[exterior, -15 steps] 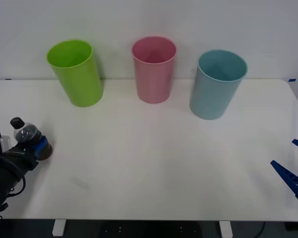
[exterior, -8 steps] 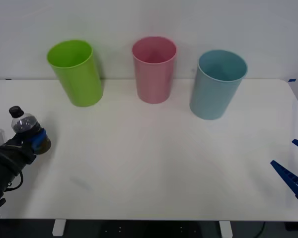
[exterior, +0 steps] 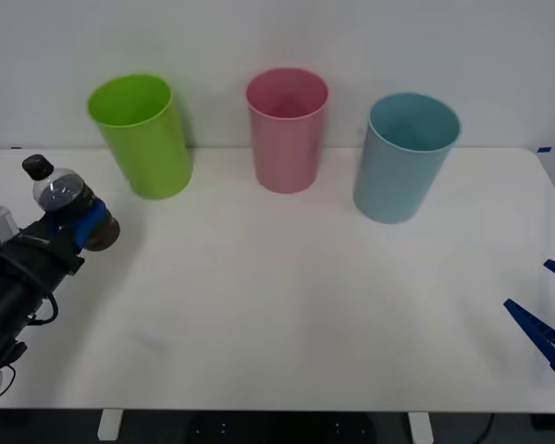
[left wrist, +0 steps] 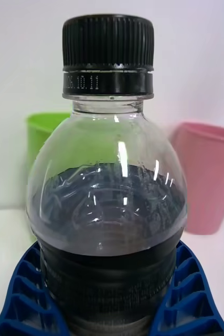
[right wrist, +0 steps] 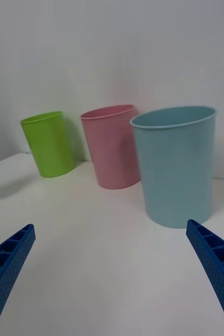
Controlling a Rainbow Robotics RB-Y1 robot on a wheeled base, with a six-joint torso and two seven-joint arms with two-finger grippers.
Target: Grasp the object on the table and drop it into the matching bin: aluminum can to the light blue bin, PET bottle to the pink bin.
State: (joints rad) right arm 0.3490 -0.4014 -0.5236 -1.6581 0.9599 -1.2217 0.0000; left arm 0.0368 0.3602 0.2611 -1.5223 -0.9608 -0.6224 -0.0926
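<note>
One PET bottle (exterior: pixel 67 196), left fingers (exterior: pixel 91 222) clamped, now lifted higher.

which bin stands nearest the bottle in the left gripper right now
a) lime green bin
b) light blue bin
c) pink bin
a: in the front view the PET bottle, clamped in the left gripper, sits just left of the lime green bin; the pink bin and light blue bin stand farther right.

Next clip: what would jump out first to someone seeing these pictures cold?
Three tall bins stand in a row at the table's far edge: lime green bin on the left, pink bin in the middle, light blue bin on the right. At the table's left end, the left gripper holds a small bottle with a black cap. The right gripper waits open at the right edge.
</note>
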